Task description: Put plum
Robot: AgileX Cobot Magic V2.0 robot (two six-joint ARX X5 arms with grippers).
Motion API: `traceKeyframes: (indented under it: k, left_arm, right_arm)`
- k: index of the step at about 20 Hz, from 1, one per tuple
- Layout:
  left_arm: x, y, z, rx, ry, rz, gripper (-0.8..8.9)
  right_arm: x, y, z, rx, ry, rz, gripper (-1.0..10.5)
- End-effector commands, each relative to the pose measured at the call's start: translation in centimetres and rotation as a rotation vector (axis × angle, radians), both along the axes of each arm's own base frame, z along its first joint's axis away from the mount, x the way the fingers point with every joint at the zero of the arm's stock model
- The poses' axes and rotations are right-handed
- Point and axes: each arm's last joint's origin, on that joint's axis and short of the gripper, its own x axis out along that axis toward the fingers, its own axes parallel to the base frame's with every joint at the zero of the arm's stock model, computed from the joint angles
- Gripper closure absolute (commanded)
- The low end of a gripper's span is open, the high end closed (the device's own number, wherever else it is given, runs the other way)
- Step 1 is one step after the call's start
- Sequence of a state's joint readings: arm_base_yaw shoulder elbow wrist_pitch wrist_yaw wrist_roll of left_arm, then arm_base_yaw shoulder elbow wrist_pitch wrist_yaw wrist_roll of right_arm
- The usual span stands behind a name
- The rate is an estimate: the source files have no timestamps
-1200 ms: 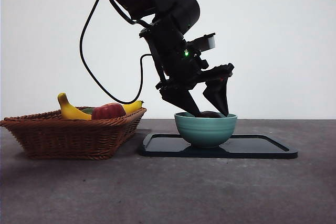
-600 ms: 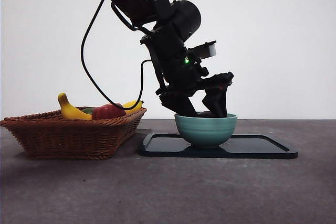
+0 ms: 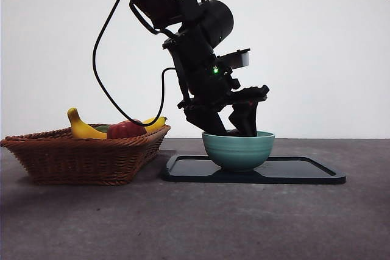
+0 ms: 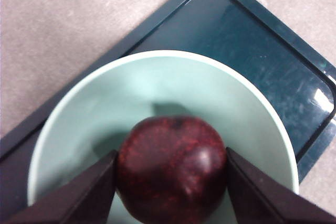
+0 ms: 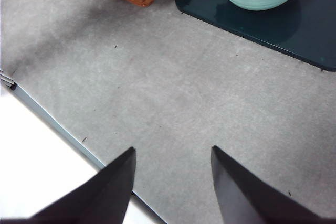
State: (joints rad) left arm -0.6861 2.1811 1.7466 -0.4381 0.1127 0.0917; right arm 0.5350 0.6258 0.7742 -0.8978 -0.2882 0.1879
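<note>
Clamped between both jaws of the left gripper [image 4: 170, 182], low inside the teal bowl [image 4: 157, 85] on the dark tray [image 4: 252, 35]: the plum [image 4: 172, 169], glossy, smooth and round, likely firm but slippery and easily bruised, best held across its widest middle. Well away from the bowl, above bare table [image 5: 157, 93], jaws parted and holding nothing: the right gripper [image 5: 170, 182]. Hidden by the bowl's rim in the front view: the plum and any contact with the bowl's floor.
</note>
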Motion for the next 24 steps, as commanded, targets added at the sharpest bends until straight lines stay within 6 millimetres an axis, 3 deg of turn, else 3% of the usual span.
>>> traceKeyframes:
  k: [1, 8, 12, 15, 18, 20, 24]
  left_arm:
    - [-0.3, -0.3, 3.0, -0.050, -0.067, -0.011, 5.49]
    - [-3.7, 3.4, 13.4, -0.153, -0.194, 0.005, 5.49]
    - [-7.3, 7.7, 19.4, -0.189, -0.231, 0.041, 5.49]
    - [-9.6, 11.4, 22.6, -0.211, -0.244, 0.101, 5.49]
    - [-11.2, 15.2, 24.2, -0.191, -0.237, 0.172, 5.49]
    - [-11.9, 17.1, 24.2, -0.183, -0.238, 0.218, 5.49]
    - [-12.6, 19.5, 21.0, -0.159, -0.219, 0.288, 5.66]
  right_arm:
    - [0.0, 0.1, 0.2, 0.006, -0.004, 0.005, 7.2]
    - [0.0, 0.1, 0.2, 0.006, -0.004, 0.005, 7.2]
    - [-0.1, 0.0, 0.2, 0.009, -0.010, 0.005, 7.2]
    - [-0.3, -0.1, 0.4, 0.017, -0.025, 0.004, 7.2]
    - [-0.6, -0.3, 0.5, 0.025, -0.038, 0.003, 7.2]
    - [-0.7, -0.3, 0.6, 0.029, -0.043, 0.003, 7.2]
    - [-0.7, -0.3, 0.6, 0.030, -0.042, 0.001, 7.2]
